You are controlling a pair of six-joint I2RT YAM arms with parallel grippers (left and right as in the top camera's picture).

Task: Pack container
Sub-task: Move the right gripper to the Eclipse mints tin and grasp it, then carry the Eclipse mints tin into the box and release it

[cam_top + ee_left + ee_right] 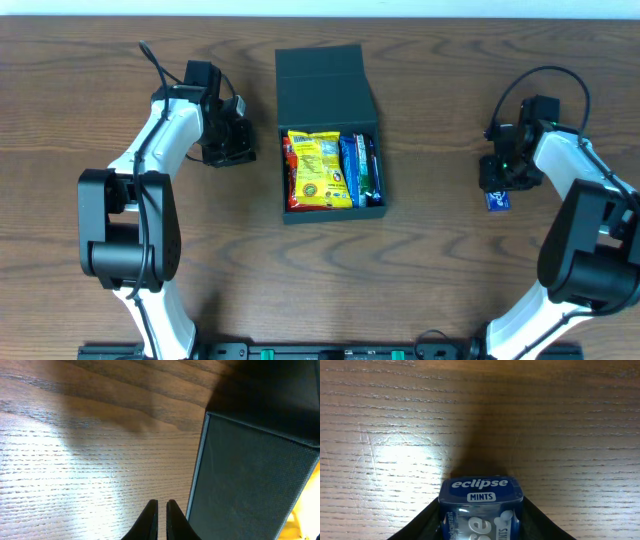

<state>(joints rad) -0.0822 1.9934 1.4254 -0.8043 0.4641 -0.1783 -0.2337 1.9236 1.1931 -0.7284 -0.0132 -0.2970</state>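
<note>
Flanking a small glossy blue rectangular Eclipse mints tin (481, 491), the right gripper (481, 506) has its black fingers close along both sides; whether they pinch it I cannot tell. The tin lies on a brown wood-grain table (395, 420). The left gripper (161, 519) has its slim black jaws pressed together, empty, just beside the wall of the dark teal-green matte square container (250, 485). That box's flap lid stands open; a crinkly yellow snack packet (315, 170) and blue packets (357, 170) lie inside, well apart from the right jaws.
</note>
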